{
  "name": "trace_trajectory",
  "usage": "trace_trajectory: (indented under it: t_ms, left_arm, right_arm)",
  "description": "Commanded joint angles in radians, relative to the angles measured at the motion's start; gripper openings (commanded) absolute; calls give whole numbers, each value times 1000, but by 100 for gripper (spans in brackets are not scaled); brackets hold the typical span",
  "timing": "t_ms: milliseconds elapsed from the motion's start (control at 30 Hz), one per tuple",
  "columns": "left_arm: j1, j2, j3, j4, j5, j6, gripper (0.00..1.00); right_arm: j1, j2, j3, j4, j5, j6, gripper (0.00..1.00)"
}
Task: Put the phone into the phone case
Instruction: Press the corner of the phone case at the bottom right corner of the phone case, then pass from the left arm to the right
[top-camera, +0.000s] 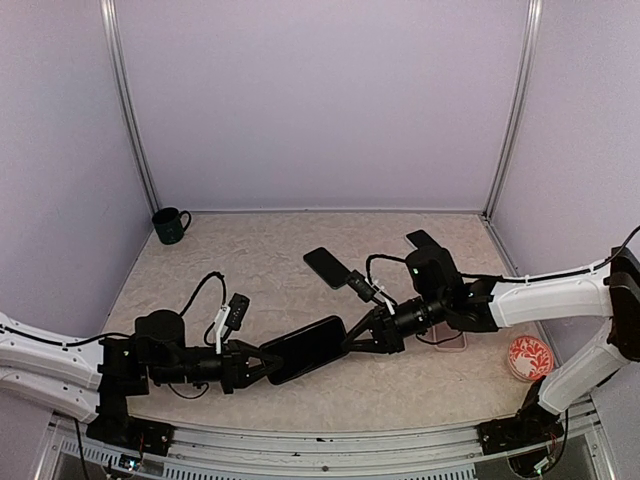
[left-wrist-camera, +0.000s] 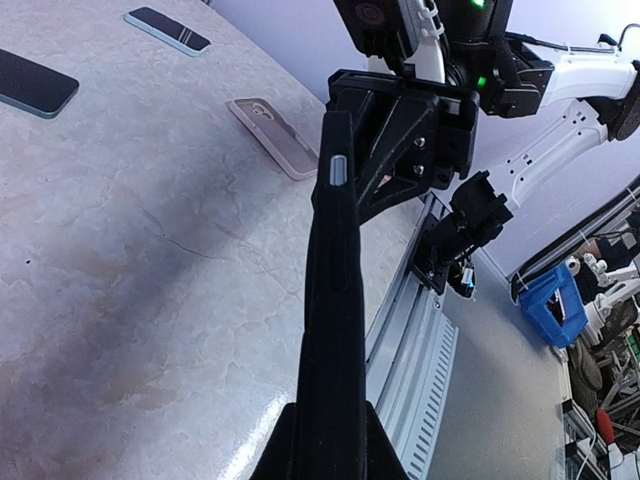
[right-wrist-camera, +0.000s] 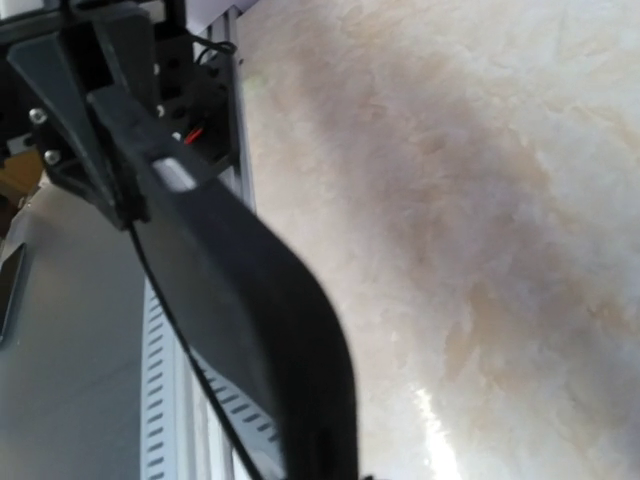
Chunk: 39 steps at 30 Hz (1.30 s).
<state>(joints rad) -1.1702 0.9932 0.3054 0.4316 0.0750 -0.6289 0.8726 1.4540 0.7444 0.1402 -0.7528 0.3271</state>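
A black phone (top-camera: 303, 349) hangs above the table between my two arms. My left gripper (top-camera: 268, 368) is shut on its left end, and the left wrist view shows the phone's edge (left-wrist-camera: 332, 300) rising straight out of the jaws. On the other end my right gripper (top-camera: 352, 342) is closed, its black fingers (left-wrist-camera: 400, 130) standing on both sides of the phone. The right wrist view shows the phone (right-wrist-camera: 230, 290) running away from the camera. A pale pinkish phone case (top-camera: 450, 340) lies flat on the table under the right arm, also seen as the case (left-wrist-camera: 270, 135) in the left wrist view.
Two other dark phones (top-camera: 326, 266) (top-camera: 422, 239) lie further back on the table. A dark mug (top-camera: 170, 225) stands in the far left corner. A red-and-white dish (top-camera: 530, 357) sits at the right edge. The slotted metal rail (left-wrist-camera: 420, 340) runs along the near edge.
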Motion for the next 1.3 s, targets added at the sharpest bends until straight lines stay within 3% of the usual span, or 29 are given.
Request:
trace_trajectory:
  t_ms: [0, 100, 200, 267, 433, 467, 533, 667, 833, 1067, 1267]
  left_arm:
    - [6, -14, 18, 106, -37, 10, 0]
    - [4, -6, 26, 102, -36, 14, 0]
    - [4, 3, 35, 95, -38, 17, 0]
    - [5, 2, 37, 90, -42, 18, 0]
    - [5, 6, 48, 74, -39, 21, 0]
    - [6, 8, 51, 71, -38, 21, 0]
    - [7, 14, 60, 62, -34, 18, 0]
    - [12, 42, 99, 15, -23, -2, 0]
    - [13, 90, 147, -27, 31, -32, 0]
    - [10, 174, 195, -60, 102, -64, 0]
    - [9, 202, 196, -35, 129, -89, 0]
  right_arm:
    - [16, 2, 27, -19, -39, 17, 0]
    - [16, -5, 47, -46, -16, 20, 2]
    - [16, -17, 70, -100, 24, 4, 34]
    - [16, -36, 79, -131, 55, -15, 47]
    - [12, -100, 90, -253, 232, -121, 66]
    - [12, -119, 84, -259, 285, -157, 73]
    - [21, -169, 46, -242, 387, -228, 97]
    - [50, -291, -23, -163, 531, -393, 99]
    - [124, -403, -133, 11, 575, -622, 99]
    - [219, -332, -107, 0, 598, -848, 99]
    - [293, -274, -83, 16, 589, -933, 99]
